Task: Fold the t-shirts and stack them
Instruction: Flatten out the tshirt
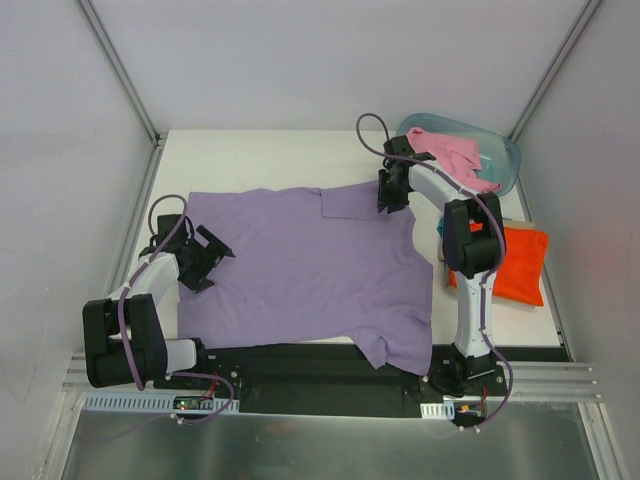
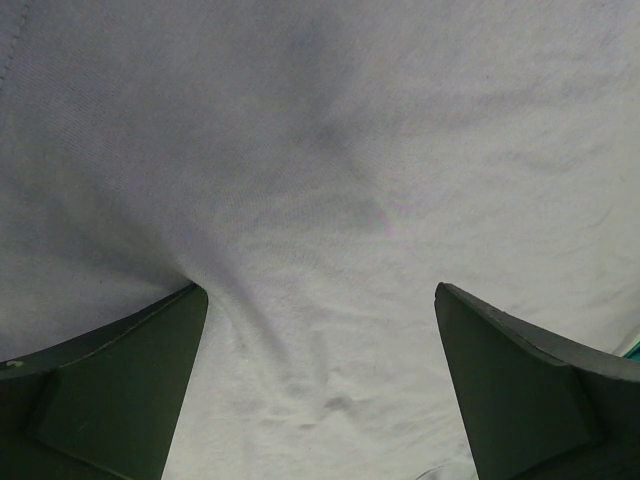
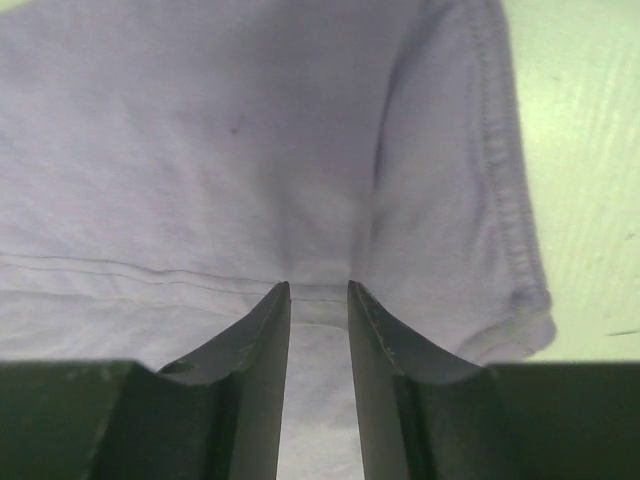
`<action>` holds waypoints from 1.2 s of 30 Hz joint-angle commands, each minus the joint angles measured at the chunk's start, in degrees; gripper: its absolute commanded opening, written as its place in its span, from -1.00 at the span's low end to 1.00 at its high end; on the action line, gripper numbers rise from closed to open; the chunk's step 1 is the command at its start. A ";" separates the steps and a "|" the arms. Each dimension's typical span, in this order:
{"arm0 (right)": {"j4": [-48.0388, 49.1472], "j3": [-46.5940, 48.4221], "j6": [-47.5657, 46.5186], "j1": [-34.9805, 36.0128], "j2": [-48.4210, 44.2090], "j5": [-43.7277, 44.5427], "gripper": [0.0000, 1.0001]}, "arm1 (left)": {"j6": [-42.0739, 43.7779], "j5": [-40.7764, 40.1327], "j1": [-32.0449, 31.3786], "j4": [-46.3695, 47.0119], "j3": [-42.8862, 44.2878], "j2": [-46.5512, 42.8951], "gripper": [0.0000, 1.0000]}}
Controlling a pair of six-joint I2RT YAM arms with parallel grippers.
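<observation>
No readable text, labels or numbers (in any view)

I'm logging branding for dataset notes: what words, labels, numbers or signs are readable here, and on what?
None can be read in any view.
lavender t-shirt: plain, no print or tag showing.
pink t-shirt and orange t-shirt: plain where visible.
small board by the left arm's base: any markings too small to read.
</observation>
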 commanded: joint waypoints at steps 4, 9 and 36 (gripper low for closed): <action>-5.02 4.89 -2.59 -2.33 1.48 2.10 -0.21 | 1.69 0.21 -0.65 -0.66 -0.49 0.71 0.99; -4.94 4.99 -2.85 -2.51 2.37 -0.78 -0.19 | 1.69 0.39 -0.65 -0.66 -0.57 0.53 0.99; -4.85 2.26 -2.15 -0.22 1.93 -1.25 -0.42 | 1.87 1.79 -0.65 -0.40 -0.49 1.59 0.99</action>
